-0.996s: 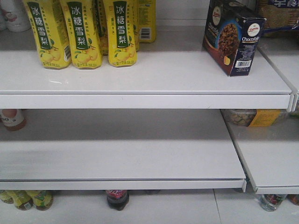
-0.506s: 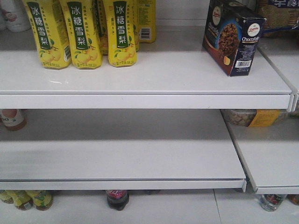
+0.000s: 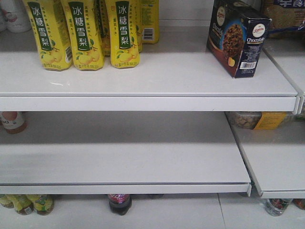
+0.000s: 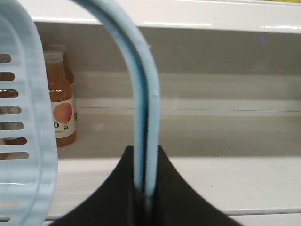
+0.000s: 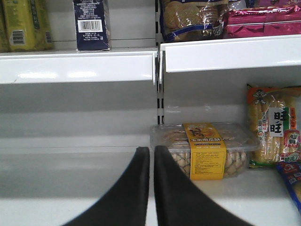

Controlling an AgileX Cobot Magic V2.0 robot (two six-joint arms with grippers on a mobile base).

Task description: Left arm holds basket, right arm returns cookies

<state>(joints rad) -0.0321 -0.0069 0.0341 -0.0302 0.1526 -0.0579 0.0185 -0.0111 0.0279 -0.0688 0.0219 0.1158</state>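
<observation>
Already the cookies (image 3: 237, 39) stand upright at the upper right of the front view, your right gripper (image 5: 151, 188) empty with fingers together, so your remaining risk is the basket handle (image 4: 145, 108) slipping from the left gripper (image 4: 145, 197) clamped on it.

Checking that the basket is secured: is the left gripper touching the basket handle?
Touching. The left wrist view shows the left gripper shut on the basket handle, the blue hoop pinched between its black fingers.
</observation>
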